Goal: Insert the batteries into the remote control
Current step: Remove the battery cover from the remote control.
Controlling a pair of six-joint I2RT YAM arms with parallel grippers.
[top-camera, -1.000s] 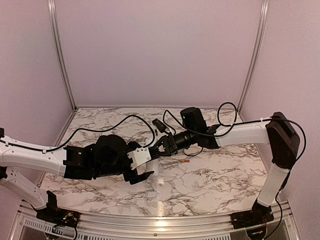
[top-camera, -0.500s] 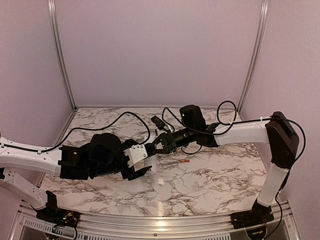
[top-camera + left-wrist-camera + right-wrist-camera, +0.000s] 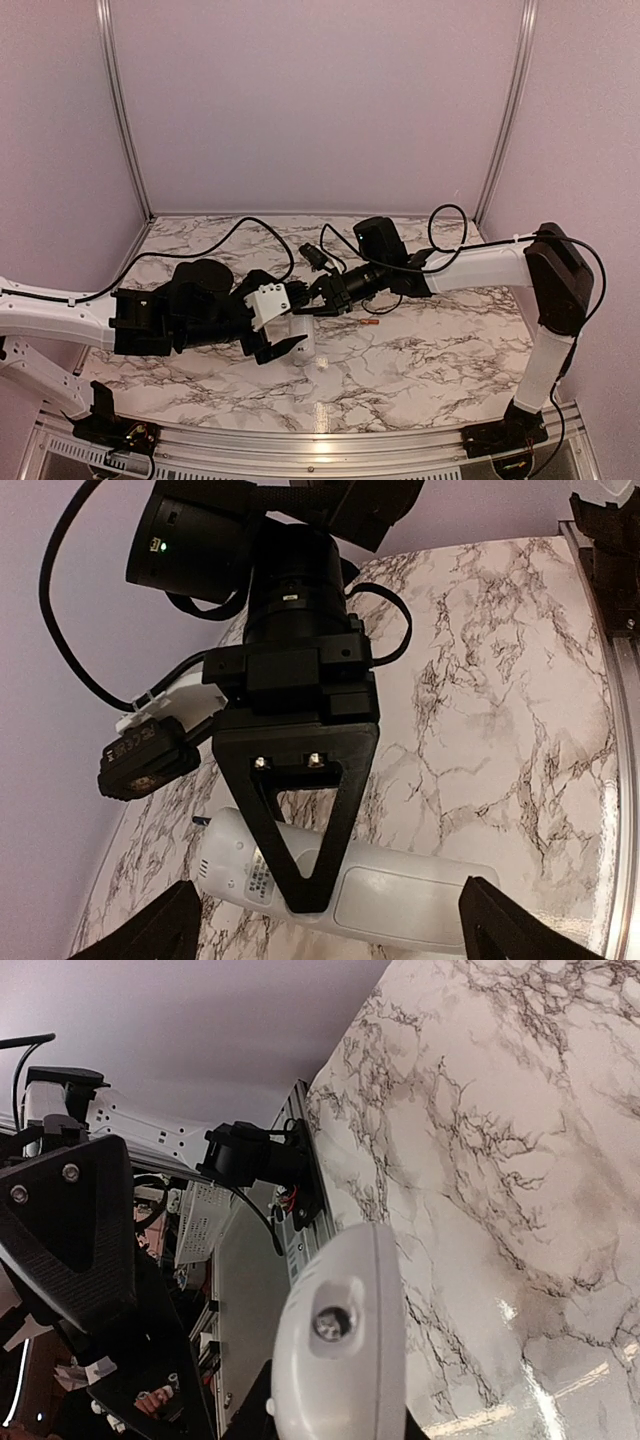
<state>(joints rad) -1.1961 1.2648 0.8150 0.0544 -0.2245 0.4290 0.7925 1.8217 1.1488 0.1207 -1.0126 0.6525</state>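
The white remote control [image 3: 420,885] hangs back side up above the marble table, showing a label and a rectangular panel. My right gripper [image 3: 314,303] is shut on it near its labelled end; one black finger [image 3: 305,850] crosses its back. In the right wrist view the remote's rounded end [image 3: 340,1350] fills the space between the jaws. My left gripper [image 3: 335,932] is open wide and empty, with its fingertips spread to either side of the remote and apart from it. The orange battery [image 3: 370,323] lies on the table to the right of the grippers. The dark battery shows just past the remote's labelled end.
Black cables [image 3: 250,232] loop over the marble table [image 3: 430,350] behind both arms. Lilac walls close off the back and sides. The metal frame rail [image 3: 320,455] runs along the near edge.
My right gripper has held the remote almost still. My left arm has risen a little, with its gripper still open by the remote.
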